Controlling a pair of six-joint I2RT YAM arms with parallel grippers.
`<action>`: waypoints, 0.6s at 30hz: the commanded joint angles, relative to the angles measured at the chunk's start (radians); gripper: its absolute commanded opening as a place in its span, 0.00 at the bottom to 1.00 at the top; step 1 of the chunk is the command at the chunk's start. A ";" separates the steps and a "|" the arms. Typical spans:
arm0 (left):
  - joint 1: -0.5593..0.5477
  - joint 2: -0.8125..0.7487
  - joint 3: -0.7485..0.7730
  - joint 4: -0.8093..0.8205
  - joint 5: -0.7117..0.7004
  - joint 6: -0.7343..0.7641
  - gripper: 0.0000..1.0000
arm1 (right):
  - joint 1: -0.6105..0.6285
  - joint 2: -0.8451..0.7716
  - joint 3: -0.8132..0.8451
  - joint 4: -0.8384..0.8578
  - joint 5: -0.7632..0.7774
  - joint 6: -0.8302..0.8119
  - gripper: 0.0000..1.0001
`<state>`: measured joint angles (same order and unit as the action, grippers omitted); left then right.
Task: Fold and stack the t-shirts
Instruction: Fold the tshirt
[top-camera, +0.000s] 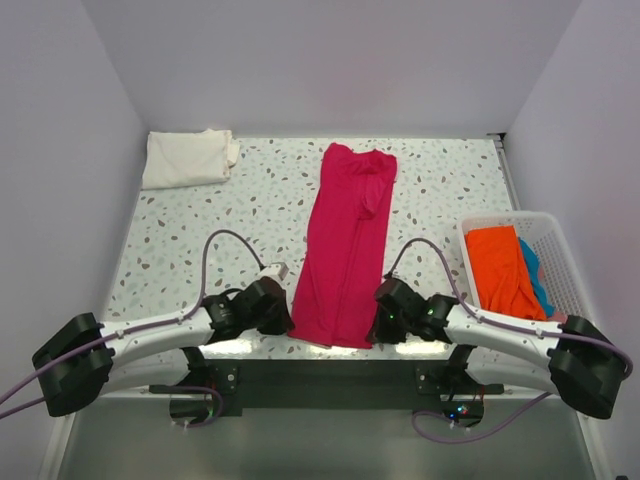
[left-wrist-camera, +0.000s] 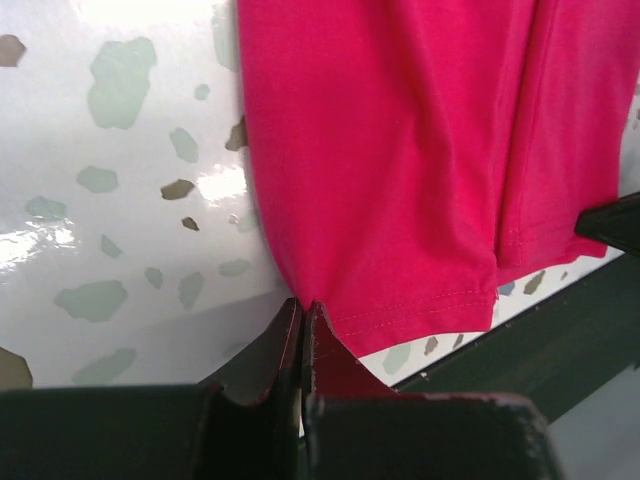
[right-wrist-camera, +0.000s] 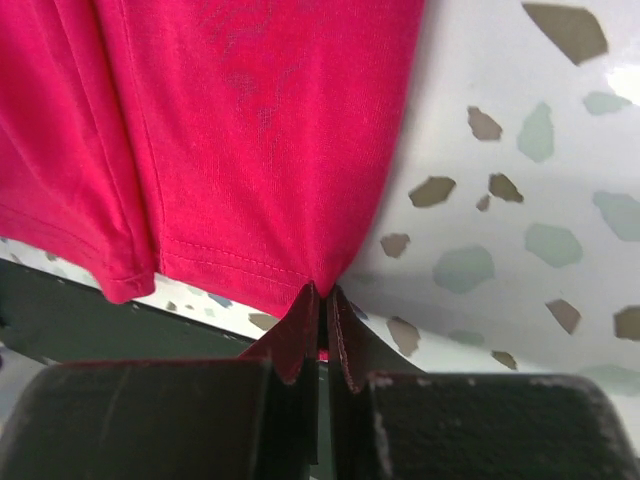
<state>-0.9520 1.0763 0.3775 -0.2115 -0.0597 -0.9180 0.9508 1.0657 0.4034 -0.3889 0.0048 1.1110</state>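
A magenta-red t-shirt (top-camera: 345, 245) lies folded into a long strip down the middle of the speckled table, its hem at the near edge. My left gripper (top-camera: 287, 322) is shut on the hem's left corner (left-wrist-camera: 305, 300). My right gripper (top-camera: 377, 325) is shut on the hem's right corner (right-wrist-camera: 322, 290). In both wrist views the cloth (left-wrist-camera: 400, 160) (right-wrist-camera: 250, 130) puckers into the closed jaws. A folded cream-white t-shirt (top-camera: 187, 157) rests at the far left corner. An orange t-shirt (top-camera: 502, 270) and a blue one (top-camera: 538, 282) lie in the basket at the right.
The white mesh basket (top-camera: 553, 245) stands at the table's right edge, close beside my right arm. White walls close in the table on three sides. The table's dark near edge (left-wrist-camera: 560, 330) runs just below the hem.
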 joint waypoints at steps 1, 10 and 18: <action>-0.019 -0.047 0.012 -0.040 -0.015 -0.044 0.00 | 0.011 -0.026 0.034 -0.146 0.032 -0.065 0.00; 0.019 0.149 0.342 -0.123 -0.183 0.048 0.00 | -0.018 0.065 0.310 -0.249 0.277 -0.186 0.00; 0.128 0.378 0.584 -0.014 -0.209 0.051 0.00 | -0.225 0.215 0.485 -0.148 0.371 -0.284 0.00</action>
<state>-0.8597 1.3983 0.8894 -0.2871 -0.2218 -0.8791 0.7876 1.2495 0.8295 -0.5869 0.2836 0.8848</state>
